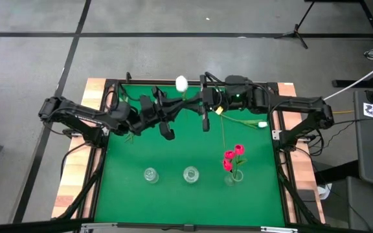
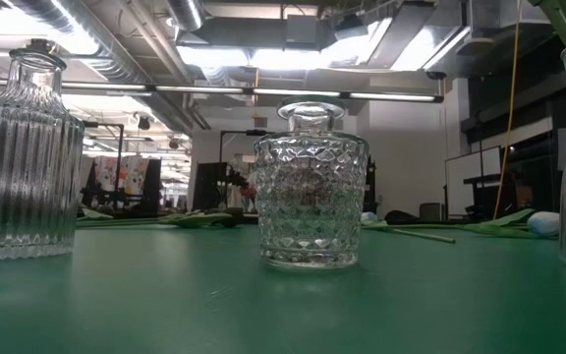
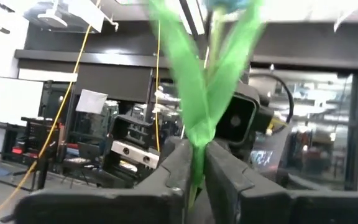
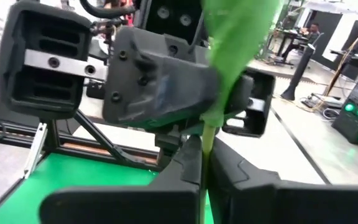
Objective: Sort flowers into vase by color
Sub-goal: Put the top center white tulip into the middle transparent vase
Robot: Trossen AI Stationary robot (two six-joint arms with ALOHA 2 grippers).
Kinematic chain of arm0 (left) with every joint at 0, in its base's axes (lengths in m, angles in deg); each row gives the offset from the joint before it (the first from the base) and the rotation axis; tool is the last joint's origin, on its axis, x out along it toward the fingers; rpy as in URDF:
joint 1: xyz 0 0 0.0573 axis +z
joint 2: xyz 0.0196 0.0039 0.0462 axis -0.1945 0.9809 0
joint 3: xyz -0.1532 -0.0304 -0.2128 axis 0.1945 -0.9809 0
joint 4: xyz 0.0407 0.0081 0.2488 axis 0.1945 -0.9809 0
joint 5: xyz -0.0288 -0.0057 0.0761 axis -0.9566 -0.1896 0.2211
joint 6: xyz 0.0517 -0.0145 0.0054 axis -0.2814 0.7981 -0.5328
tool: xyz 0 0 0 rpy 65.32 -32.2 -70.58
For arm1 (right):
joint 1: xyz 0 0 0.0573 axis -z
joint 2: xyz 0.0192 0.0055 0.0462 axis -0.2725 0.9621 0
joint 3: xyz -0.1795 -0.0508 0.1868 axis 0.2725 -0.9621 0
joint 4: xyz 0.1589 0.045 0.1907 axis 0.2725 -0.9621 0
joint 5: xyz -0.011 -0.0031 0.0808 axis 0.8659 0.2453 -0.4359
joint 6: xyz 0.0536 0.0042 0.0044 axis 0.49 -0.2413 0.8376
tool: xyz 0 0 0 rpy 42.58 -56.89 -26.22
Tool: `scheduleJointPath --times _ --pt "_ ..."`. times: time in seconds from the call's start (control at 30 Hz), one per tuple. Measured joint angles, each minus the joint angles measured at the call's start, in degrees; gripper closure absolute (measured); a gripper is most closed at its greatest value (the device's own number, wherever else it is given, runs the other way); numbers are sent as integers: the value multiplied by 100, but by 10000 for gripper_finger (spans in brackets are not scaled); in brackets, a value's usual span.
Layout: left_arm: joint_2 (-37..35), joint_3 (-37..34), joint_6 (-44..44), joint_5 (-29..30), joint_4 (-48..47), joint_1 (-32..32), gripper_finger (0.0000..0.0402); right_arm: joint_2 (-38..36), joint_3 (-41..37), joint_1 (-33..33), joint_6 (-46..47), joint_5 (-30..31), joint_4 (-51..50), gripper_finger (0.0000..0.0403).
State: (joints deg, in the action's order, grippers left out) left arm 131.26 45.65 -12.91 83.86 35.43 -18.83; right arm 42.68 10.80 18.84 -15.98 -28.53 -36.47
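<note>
Both end effectors, left [image 3: 194, 180] and right [image 4: 202, 177], pinched one white tulip's [image 1: 181, 82] thin stem above the desk's [image 1: 173, 152] far edge. Light, floppy, likely slippery; best gripped low on the stem, below the leaves.

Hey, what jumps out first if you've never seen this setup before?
Both grippers meet at the table's far edge, the left gripper and right gripper each shut on the white tulip. On the near right, red tulips fill one vase; two other vases stand empty.
</note>
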Motion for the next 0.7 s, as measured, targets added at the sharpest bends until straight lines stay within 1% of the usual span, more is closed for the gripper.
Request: scheduleJointPath --times 0.13,0.33,0.37,0.4,0.43,0.5,0.6,0.7 --pt "-98 7 -358 -11 -411 -65 319 -175 -4 0 -6 82 -54 398" --pt "-229 2 -735 6 -640 -68 242 -358 -1 2 38 136 -14 400" --pt "-286 2 -739 9 -792 -68 228 -405 3 0 92 140 -63 400" --pt "-371 -6 -692 10 -1135 -72 216 -436 1 -6 122 140 -112 400" --pt "-461 -8 -502 17 -1463 -83 204 -476 3 -18 126 139 -82 400" --pt "-688 -13 -25 55 -2144 -85 185 -674 1 -101 123 172 -372 401" --pt "-1070 -15 406 231 -2940 -112 173 -1067 1 -371 118 584 -618 401" --pt "-1378 -17 498 266 -3289 -212 176 -1463 6 -980 56 1280 -833 401"
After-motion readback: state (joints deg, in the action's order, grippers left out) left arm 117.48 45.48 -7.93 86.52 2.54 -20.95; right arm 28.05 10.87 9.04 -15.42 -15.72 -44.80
